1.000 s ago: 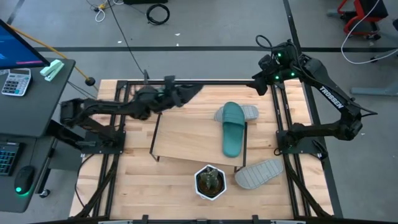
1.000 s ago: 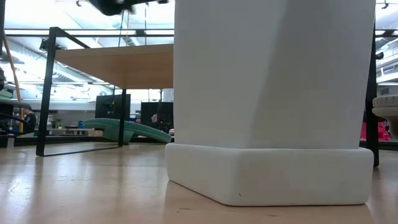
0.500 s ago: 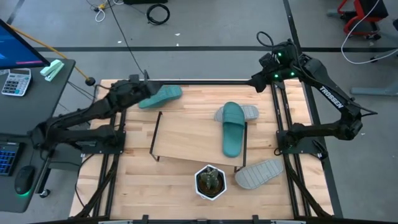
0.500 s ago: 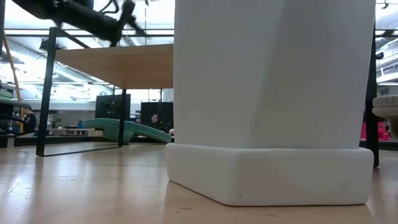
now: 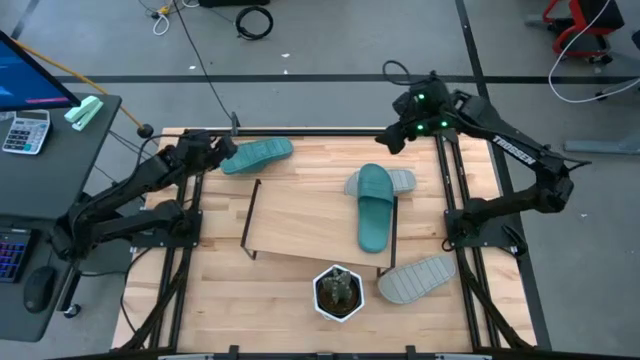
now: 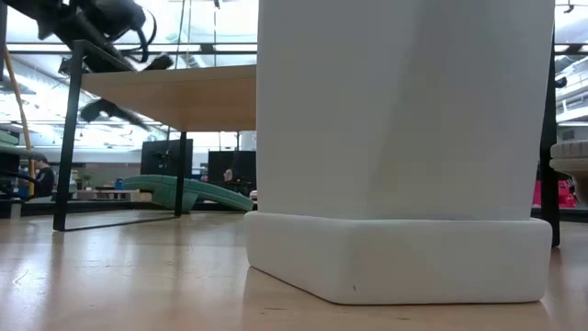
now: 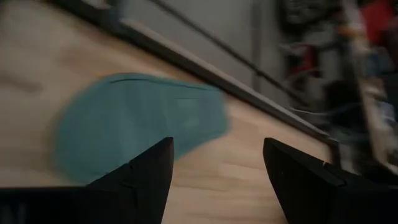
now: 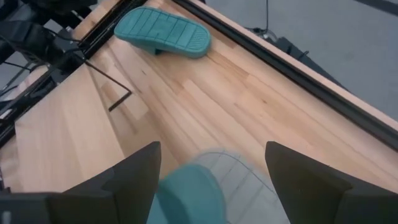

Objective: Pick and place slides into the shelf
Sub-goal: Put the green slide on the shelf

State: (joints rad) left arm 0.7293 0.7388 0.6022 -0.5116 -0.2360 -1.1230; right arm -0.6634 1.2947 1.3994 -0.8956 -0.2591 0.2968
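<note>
Pulling back toward nine o'clock, the left gripper (image 5: 222, 150) has let go of the teal slide (image 5: 257, 155), which now lies sole-up on the table (image 5: 215, 285) at about eleven o'clock, just beyond the far-left corner of the shelf (image 5: 300, 215). A second ago it was already lying at that spot; now the left wrist view shows the fingers (image 7: 146, 174) spread apart with the slide beyond them, though that view is blurred, so the remaining gap is hard to judge. The right gripper (image 5: 385, 142), fingers apart, has swung in from one o'clock toward the second teal slide (image 5: 374, 208), which lies on the shelf top over a grey slide (image 5: 400, 181). Another grey slide (image 5: 417, 277) sits at five o'clock beside a potted plant (image 5: 338, 291). The released slide landed off the shelf, so that placement looks undone.
</note>
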